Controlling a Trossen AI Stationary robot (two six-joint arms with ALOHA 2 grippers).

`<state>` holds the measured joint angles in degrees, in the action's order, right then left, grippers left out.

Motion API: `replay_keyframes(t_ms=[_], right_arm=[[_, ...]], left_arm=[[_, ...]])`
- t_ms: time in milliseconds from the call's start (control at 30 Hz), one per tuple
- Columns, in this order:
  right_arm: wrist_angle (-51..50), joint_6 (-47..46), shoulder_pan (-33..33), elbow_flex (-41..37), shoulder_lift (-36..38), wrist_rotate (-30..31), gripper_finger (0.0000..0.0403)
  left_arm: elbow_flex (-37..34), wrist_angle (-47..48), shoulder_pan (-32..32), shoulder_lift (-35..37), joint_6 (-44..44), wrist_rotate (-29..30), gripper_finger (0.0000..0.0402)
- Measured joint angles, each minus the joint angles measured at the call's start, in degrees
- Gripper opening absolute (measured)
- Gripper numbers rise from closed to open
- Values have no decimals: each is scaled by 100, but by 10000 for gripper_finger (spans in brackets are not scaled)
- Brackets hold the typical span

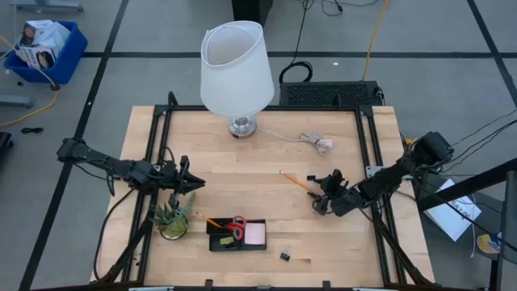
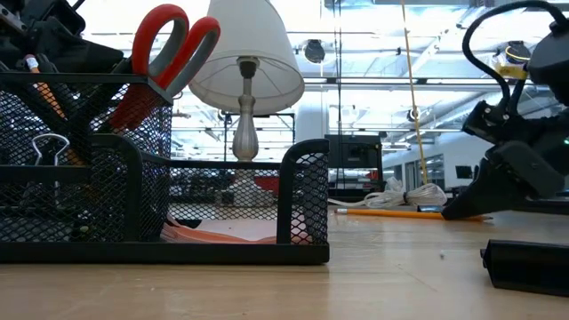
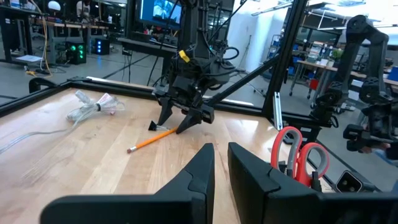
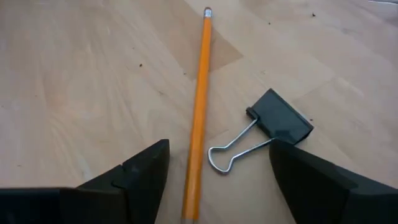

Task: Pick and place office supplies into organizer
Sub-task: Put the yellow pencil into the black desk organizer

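Two items between right gripper (image 4: 214,180) jaws: pencil (image 4: 198,118), binder clip (image 4: 267,127).

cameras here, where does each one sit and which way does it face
High view: above the table, looking straight down; both arms, lamp, organizer.
Low view: at tabletop height, looking level past the organizer's mesh wall; right gripper at right.
Left wrist view: on the left arm, looking past the shut left gripper toward the right arm.
Right wrist view: looking down between open fingers at a binder clip.
All four show the orange pencil.
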<state>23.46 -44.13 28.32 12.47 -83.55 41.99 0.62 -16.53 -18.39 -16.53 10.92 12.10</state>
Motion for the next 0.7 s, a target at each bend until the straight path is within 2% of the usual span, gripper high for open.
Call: replay_keyframes(t_ms=[433, 700], right_arm=[[540, -448, 524, 12, -994, 452, 229], [763, -571, 664, 7, -1309, 648, 172]], left_arm=[[0, 2, 0, 0, 0, 0, 49], [0, 2, 0, 0, 2, 0, 49]])
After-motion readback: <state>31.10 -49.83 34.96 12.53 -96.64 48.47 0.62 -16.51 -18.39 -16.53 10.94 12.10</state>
